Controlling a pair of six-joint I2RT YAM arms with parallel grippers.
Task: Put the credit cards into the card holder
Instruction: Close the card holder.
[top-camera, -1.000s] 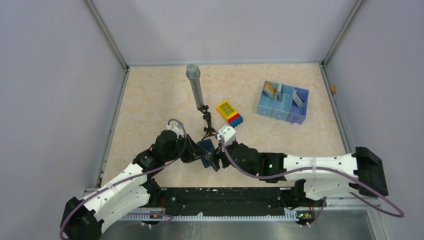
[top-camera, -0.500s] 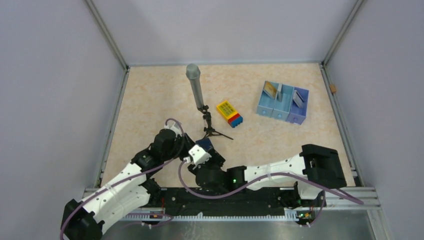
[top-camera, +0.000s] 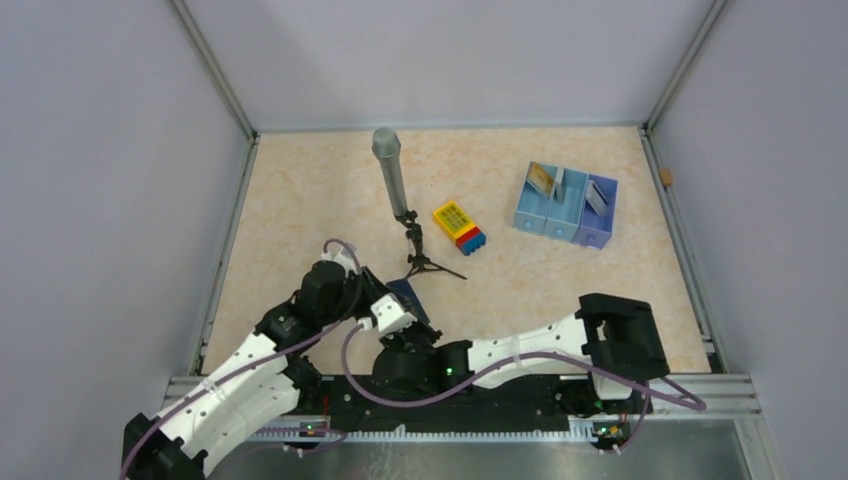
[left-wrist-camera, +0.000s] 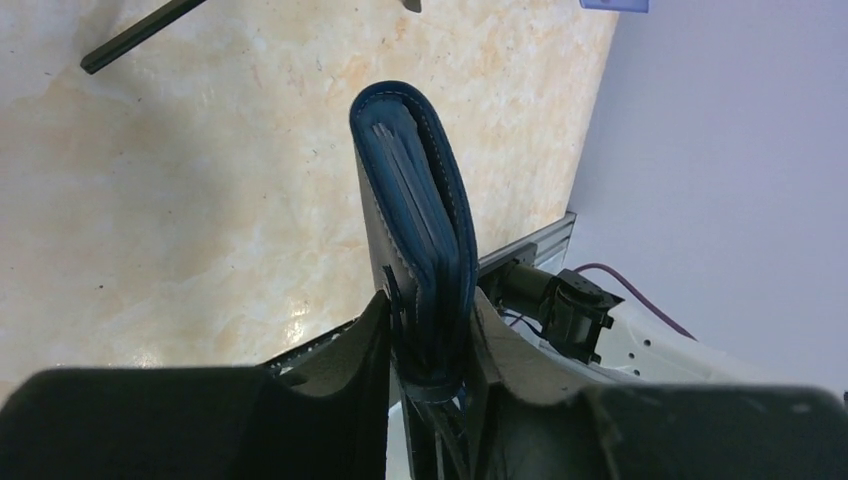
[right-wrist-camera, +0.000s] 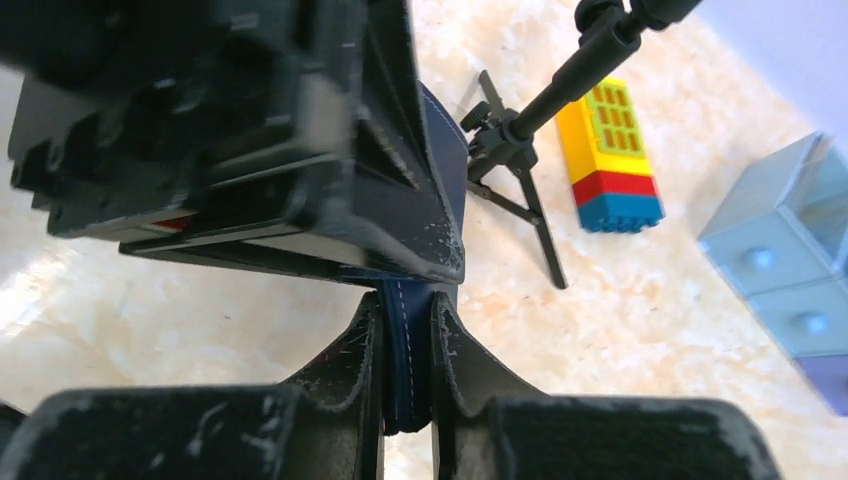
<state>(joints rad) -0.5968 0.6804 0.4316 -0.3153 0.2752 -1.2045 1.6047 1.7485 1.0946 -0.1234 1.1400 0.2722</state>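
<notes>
1. Navy-blue folded card holder (top-camera: 408, 296) with pale stitched edges, folded shut. It is held between the two arms near the 6 o'clock edge of the beige marbled tabletop (top-camera: 300, 200).
2. Left gripper (left-wrist-camera: 424, 330): black fingers pressed against both faces of the card holder's lower end.
3. Right gripper (right-wrist-camera: 405, 330): black fingers pinching the card holder's stitched edge.
4. Three thin plastic credit cards (top-camera: 560, 179) stand in a pale blue three-compartment plastic tray (top-camera: 563, 229), at 2 o'clock from the card holder and well apart. The gold card (top-camera: 541, 178) is in the left compartment, a pale grey one in the middle and a grey one (top-camera: 595, 197) in the right.
5. Toy brick block (top-camera: 458, 225) with a yellow top over red and blue layers, at 1 o'clock from the card holder.
6. Grey cylinder on a black tripod (top-camera: 392, 175), at 12 o'clock, with its feet near the card holder.
</notes>
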